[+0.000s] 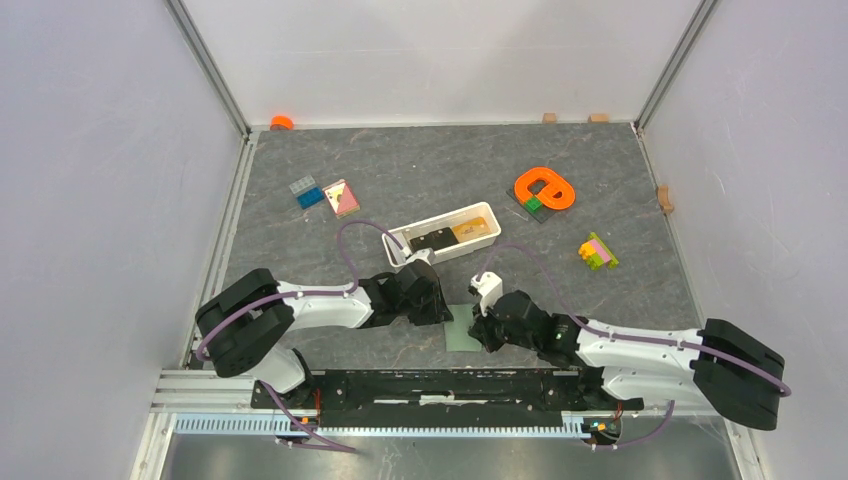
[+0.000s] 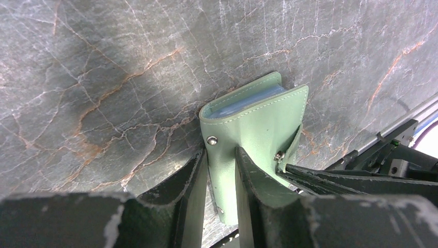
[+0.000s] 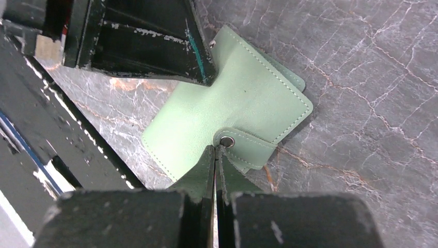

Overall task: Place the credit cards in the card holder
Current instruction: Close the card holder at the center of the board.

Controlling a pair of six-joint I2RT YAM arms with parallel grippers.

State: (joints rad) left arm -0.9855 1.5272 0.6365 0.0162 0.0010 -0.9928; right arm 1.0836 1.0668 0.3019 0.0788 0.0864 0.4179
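Note:
The sage-green card holder (image 1: pixel 461 331) lies near the front edge between both grippers, folded, with a pale blue inside showing at its fold (image 2: pixel 248 102). My left gripper (image 2: pixel 221 152) is closed on the edge of its front cover (image 2: pixel 258 129) beside a snap stud. My right gripper (image 3: pixel 216 147) is shut, its tips pinching the snap tab (image 3: pixel 243 147) of the card holder (image 3: pixel 243 98). In the top view the left gripper (image 1: pixel 440 310) and right gripper (image 1: pixel 478 325) flank it. A black credit card (image 1: pixel 432 240) and a tan one (image 1: pixel 468 229) lie in the white tray (image 1: pixel 490 212).
Behind the tray lie an orange ring-shaped piece (image 1: pixel 545 188), blue blocks (image 1: pixel 306 191) and a pink-and-yellow card (image 1: pixel 342 197); a coloured block stack lies to the right of the tray. An orange cap (image 1: pixel 281 122) sits at the back wall. The metal rail (image 1: pixel 430 385) runs just in front of the card holder.

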